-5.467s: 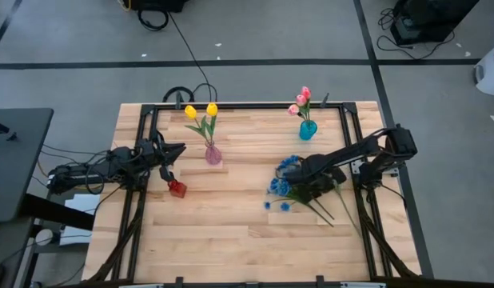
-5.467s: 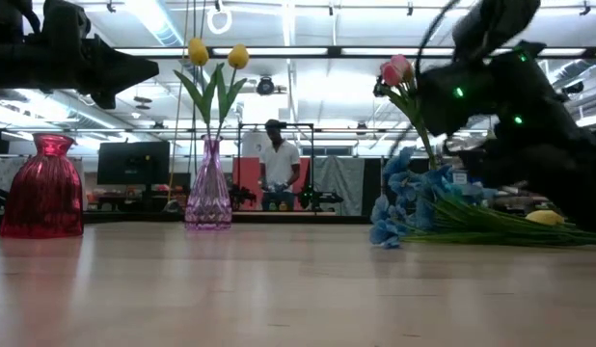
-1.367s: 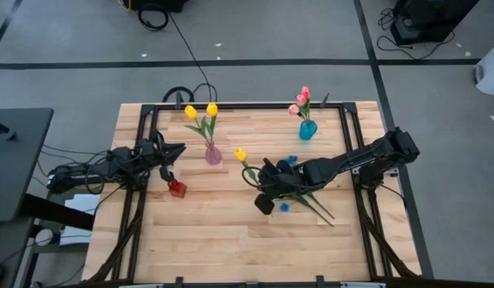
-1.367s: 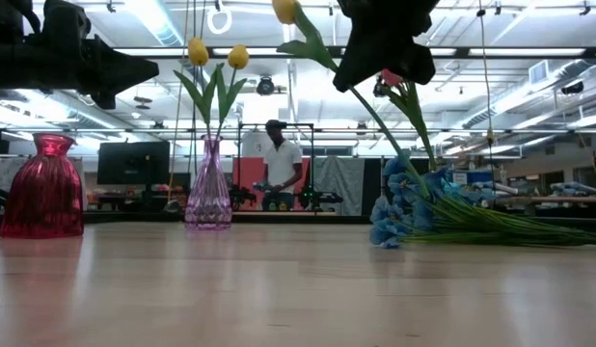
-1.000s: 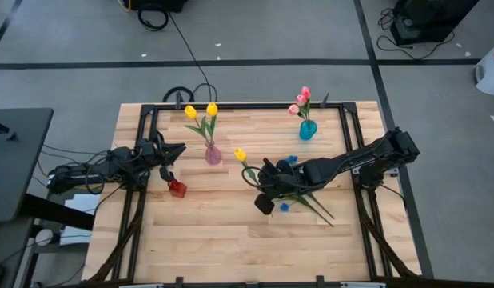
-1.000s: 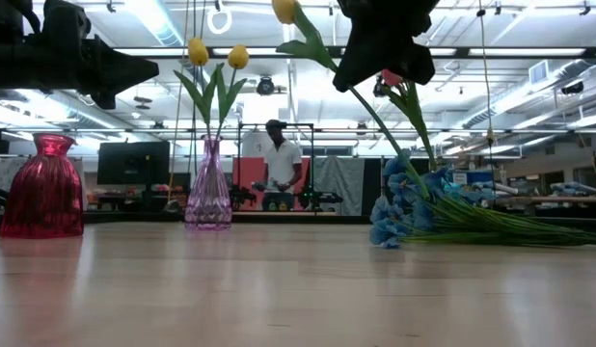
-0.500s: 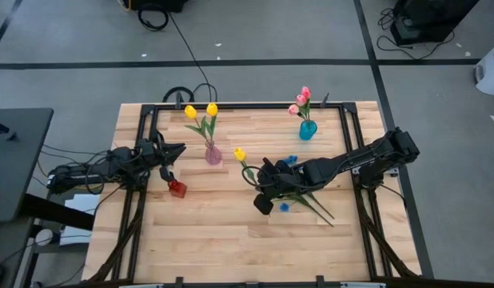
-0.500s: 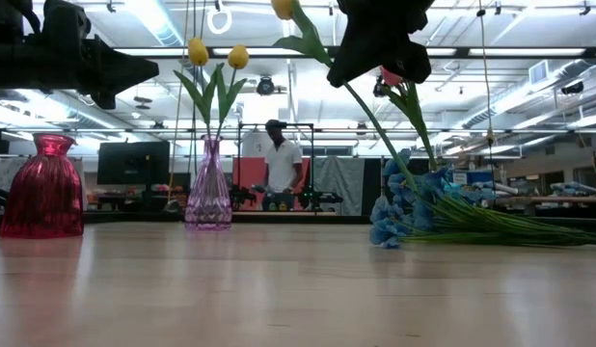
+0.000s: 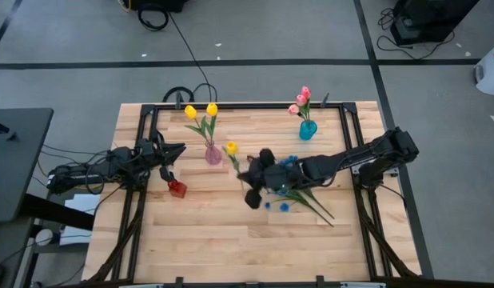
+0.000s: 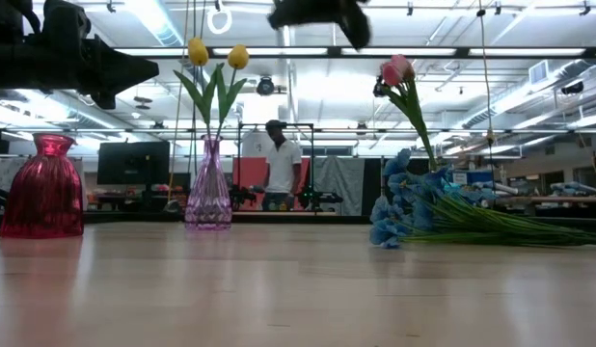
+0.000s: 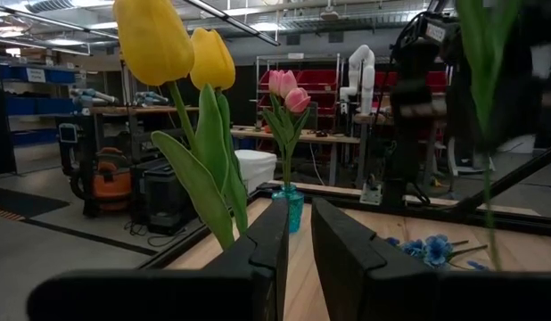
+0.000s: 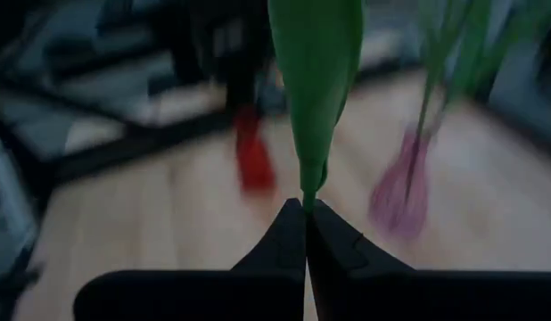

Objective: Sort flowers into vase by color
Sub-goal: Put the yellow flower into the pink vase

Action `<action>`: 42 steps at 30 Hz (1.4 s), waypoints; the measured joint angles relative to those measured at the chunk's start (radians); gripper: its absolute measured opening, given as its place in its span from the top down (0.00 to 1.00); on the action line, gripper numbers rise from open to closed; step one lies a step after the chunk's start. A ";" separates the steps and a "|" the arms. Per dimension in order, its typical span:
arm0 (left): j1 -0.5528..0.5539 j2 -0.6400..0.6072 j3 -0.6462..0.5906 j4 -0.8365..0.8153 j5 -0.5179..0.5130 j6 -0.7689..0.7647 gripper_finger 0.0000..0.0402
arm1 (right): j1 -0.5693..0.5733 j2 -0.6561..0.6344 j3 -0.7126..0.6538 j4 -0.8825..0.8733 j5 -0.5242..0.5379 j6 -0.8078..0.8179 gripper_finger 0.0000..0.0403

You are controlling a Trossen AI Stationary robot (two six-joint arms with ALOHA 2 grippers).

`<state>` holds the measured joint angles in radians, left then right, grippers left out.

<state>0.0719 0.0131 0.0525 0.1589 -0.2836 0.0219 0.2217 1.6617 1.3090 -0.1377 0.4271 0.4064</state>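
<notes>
My right gripper (image 9: pixel 245 176) hangs over the table's middle, shut on a yellow tulip (image 9: pixel 230 147), just right of the clear violet vase (image 9: pixel 213 154), which holds two yellow tulips (image 10: pixel 217 54). The low view shows only the gripper's underside at the top edge (image 10: pixel 317 10). Sprays of blue blossoms (image 9: pixel 284 189) lie flat on the table behind it, green stems (image 9: pixel 317 207) pointing to the near right. Pink tulips (image 9: pixel 301 99) stand in the small blue vase (image 9: pixel 308 130). The red vase (image 9: pixel 177 189) stands below my left gripper (image 11: pixel 296 241), which waits open at the left edge. My right gripper pinches the yellow tulip's green stem (image 12: pixel 308 183) between its two fingertips (image 12: pixel 289 227). It comes from the table's right, pointing left. The tulip is lifted clear of the table, its stem rising past the fingers and its blossom beyond them toward the violet vase.
A black rail frame (image 9: pixel 239 105) runs around the far and side edges of the wooden table. Bare wood (image 9: pixel 231 240) fills the near half. Beyond the table a person (image 10: pixel 279 164) stands in the room.
My right gripper has risen and swung toward the table's left, toward the violet vase, carrying the yellow tulip with it. In the low view it has climbed almost out of the top edge. The blue sprays it was above now show uncovered.
</notes>
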 joint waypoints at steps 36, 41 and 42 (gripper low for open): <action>0.000 0.000 0.000 0.008 -0.001 0.008 0.86 | -0.283 0.187 0.053 0.598 -0.082 -0.489 0.98; 0.000 0.000 0.000 0.011 -0.001 0.008 0.86 | -0.288 0.208 0.138 0.495 -0.092 -0.484 0.98; 0.000 0.000 0.000 0.013 -0.001 0.008 0.86 | -0.290 0.226 0.164 0.482 -0.100 -0.481 0.98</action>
<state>0.0719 0.0128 0.0521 0.1720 -0.2844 0.0303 -0.0678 1.8872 1.4725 0.3445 0.3268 -0.0743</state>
